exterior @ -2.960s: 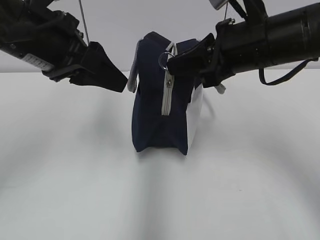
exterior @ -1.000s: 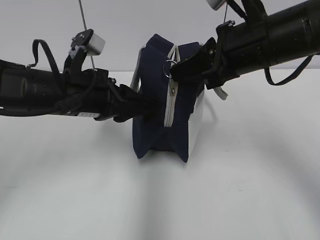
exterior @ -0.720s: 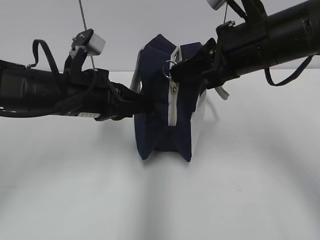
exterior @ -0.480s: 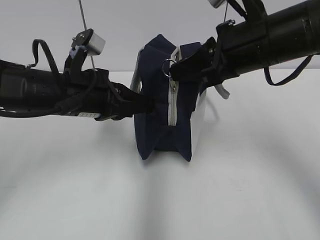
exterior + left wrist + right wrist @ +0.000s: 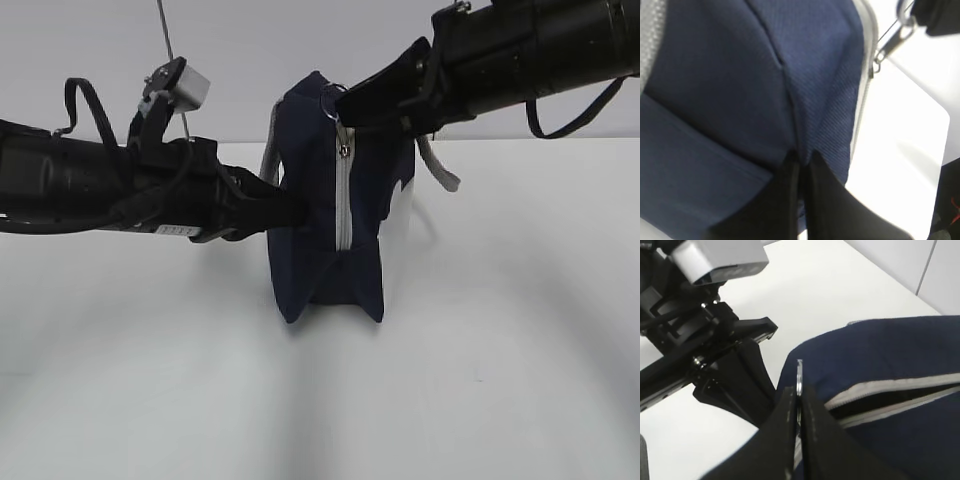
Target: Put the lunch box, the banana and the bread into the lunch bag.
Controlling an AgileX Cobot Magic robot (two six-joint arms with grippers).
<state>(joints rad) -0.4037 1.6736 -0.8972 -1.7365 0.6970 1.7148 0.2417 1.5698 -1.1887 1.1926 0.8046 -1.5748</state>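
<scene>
L gripper (image 5: pixel 800 167) clamps navy-blue fabric lunch bag (image 5: pixel 310 200); R gripper (image 5: pixel 799 390) pinches metal ring pull (image 5: pixel 799 375). Risk: ring slips, zipper jams.

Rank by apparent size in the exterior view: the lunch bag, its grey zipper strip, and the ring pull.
1. lunch bag, by far the largest, standing upright on the table.
2. zipper strip, a narrow grey band running down the bag's near end.
3. ring pull, smallest, partly hidden by the right gripper pinching it.
</scene>
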